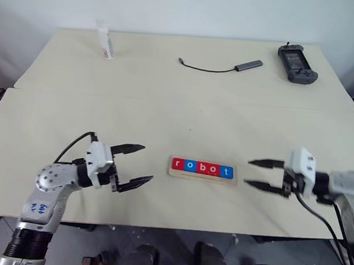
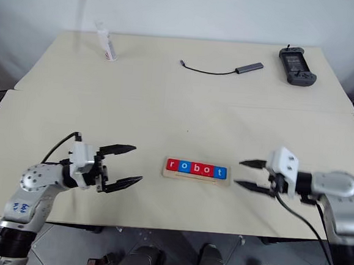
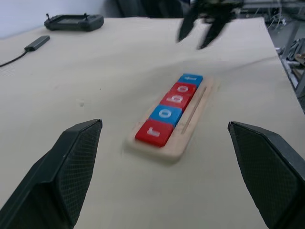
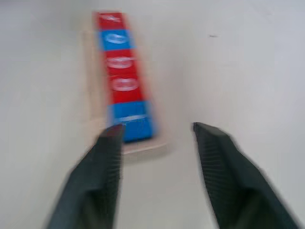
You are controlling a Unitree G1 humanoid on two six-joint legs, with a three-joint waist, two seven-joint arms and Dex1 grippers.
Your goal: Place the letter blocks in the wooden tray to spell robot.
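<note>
While all five letter blocks (image 1: 202,167) sit side by side in the wooden tray (image 1: 202,175), they read r, o, b, o, t from left to right: red, blue, red, red, blue. That tray lies just below the middle of the head frame, near the front edge of the table (image 1: 167,101). Left of it, the left tool (image 1: 138,164) hangs with its two black fingers spread wide, tips aimed at the tray and holding nothing. Right of it, the right tool (image 1: 256,174) also points inward with a clear gap between its fingers, and it is empty; it sits apart from the tray's blue end. From the right wrist, the blocks look smeared, so the letters there are probably the same row seen end-on. Along the top of the frame lie a small white tube (image 1: 104,40) at upper left, a dark cable adapter (image 1: 228,67) in the upper centre, and a black handheld controller (image 1: 295,63) at upper right.
</note>
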